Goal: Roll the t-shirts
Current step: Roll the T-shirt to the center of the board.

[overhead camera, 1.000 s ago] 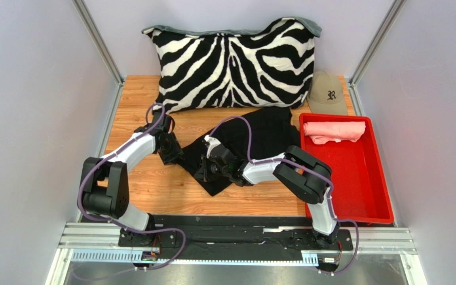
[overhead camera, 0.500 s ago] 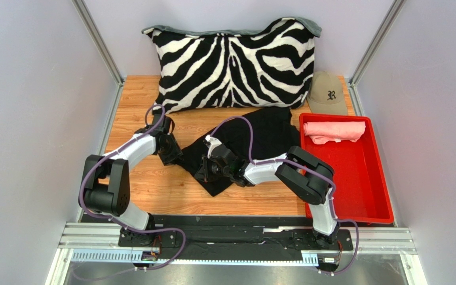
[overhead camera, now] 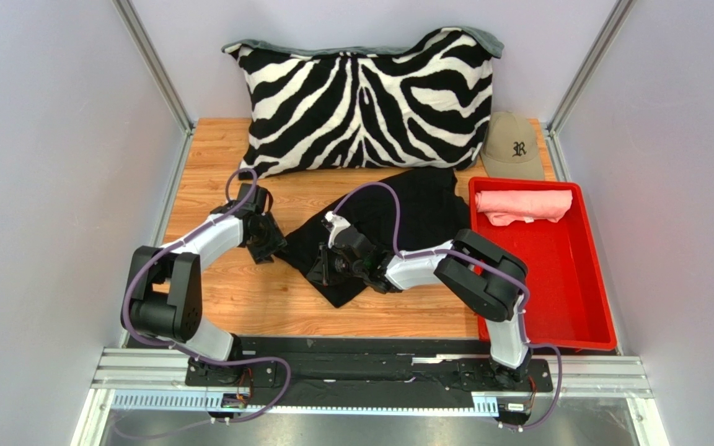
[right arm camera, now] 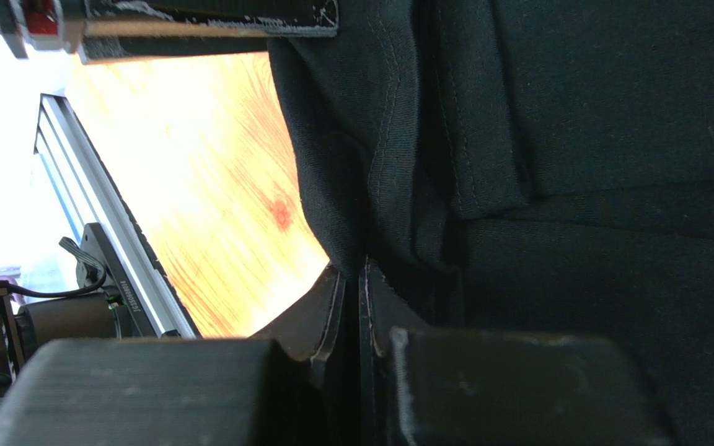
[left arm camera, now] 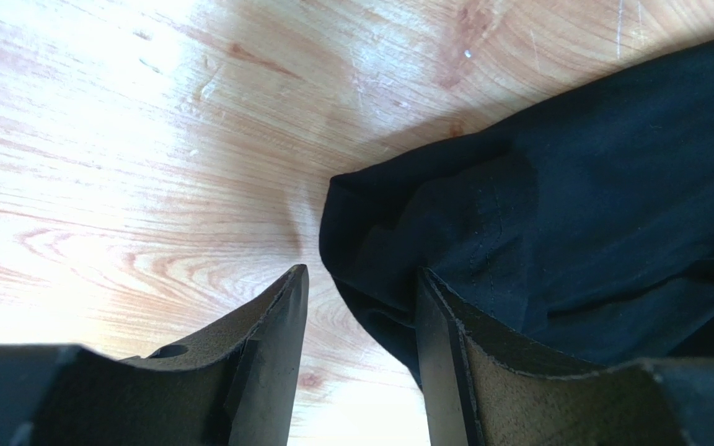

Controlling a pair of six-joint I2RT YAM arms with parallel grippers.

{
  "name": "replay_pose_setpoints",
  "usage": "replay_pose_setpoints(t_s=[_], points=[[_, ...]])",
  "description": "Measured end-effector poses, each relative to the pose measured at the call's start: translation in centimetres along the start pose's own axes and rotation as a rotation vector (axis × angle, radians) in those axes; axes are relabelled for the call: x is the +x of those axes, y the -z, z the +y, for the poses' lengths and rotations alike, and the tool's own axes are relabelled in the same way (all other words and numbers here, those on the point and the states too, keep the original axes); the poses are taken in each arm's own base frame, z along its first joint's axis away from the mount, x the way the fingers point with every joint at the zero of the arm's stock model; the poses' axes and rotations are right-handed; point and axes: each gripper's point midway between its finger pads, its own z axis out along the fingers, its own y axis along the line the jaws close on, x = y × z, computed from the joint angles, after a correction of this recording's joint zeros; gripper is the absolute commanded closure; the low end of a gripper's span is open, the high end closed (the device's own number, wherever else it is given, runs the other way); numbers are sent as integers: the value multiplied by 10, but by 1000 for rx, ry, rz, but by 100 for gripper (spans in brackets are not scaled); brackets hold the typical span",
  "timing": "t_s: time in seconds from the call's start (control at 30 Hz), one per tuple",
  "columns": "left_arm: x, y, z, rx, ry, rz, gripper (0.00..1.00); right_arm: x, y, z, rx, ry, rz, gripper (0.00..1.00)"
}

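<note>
Cloth of the black t-shirt (overhead camera: 421, 204) is spread on the table (overhead camera: 230, 302) at centre frame. Its long axis is run diagonally from lower left to upper right in the top view, toward the red tray (overhead camera: 566, 288), at whose upper end the pink t-shirt (overhead camera: 523, 204) is seen already rolled. Both grippers are set at the black shirt's lower-left end. The right gripper (overhead camera: 322, 268) is seen closed, with a fold of the shirt's edge pinched between its fingers in the wrist view. The left gripper (overhead camera: 268, 245), at the shirt's left corner, is held with jaws apart and nothing clamped. That corner is found just ahead of the fingers and partly between them, nearer the right-hand one. A roll is judged to be carried from this end up and right along the axis, so the left corner would need to be caught first.
</note>
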Motion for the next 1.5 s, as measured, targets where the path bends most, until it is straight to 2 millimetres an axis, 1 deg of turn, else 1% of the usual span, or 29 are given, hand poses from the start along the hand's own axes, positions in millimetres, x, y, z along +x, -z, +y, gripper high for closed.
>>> replay_pose_setpoints(t_s=[0.13,0.23,0.27,0.33,0.37,0.43,0.47,0.53,0.57,0.6,0.63,0.67,0.7,0.8,0.83,0.9,1.07,1.13,1.37,1.43,1.5], points=[[5,-4,3,1,21,0,49,1,1,0,-3,-4,1,100],[4,-5,2,4,30,-4,55,2,2,-1,-4,-8,2,100],[4,-5,2,8,31,-8,59,2,2,-1,-5,-10,1,100],[1,-6,-1,17,36,-18,64,2,2,0,-8,-10,1,100],[0,-6,-1,20,39,-20,70,1,2,0,-8,-10,1,100],[0,-6,-2,21,41,-23,78,1,2,0,-11,-10,0,100],[-1,-5,-2,21,41,-23,85,2,2,0,-13,-9,0,100],[-3,-4,-4,23,38,-23,89,3,2,0,-14,-9,0,96],[-4,-2,-5,23,35,-23,94,3,3,0,-14,-9,1,93],[-5,-1,-7,23,30,-21,95,4,3,-1,-13,-6,2,86],[-5,1,-8,22,24,-18,97,4,3,-1,-13,0,3,82],[-5,3,-9,21,19,-16,98,5,3,-1,-12,6,3,78],[-5,5,-10,19,13,-12,99,5,2,-1,-8,17,1,69],[-4,6,-9,0,1,-2,100,12,2,0,9,61,5,58],[-4,6,-8,-7,-2,4,100,14,2,2,17,87,4,56],[0,3,-3,-33,-9,22,100,16,2,8,32,138,-5,54],[9,0,8,-82,-21,64,100,13,-1,21,99,265,-28,53],[10,2,9,-88,-27,72,100,9,-1,23,124,305,-42,52],[6,6,6,-91,-41,76,100,-17,-7,32,190,453,-113,47],[6,6,6,-94,-43,80,100,-19,-11,34,204,497,-122,46],[6,6,7,-96,-44,83,100,-15,-16,34,220,544,-116,46]])
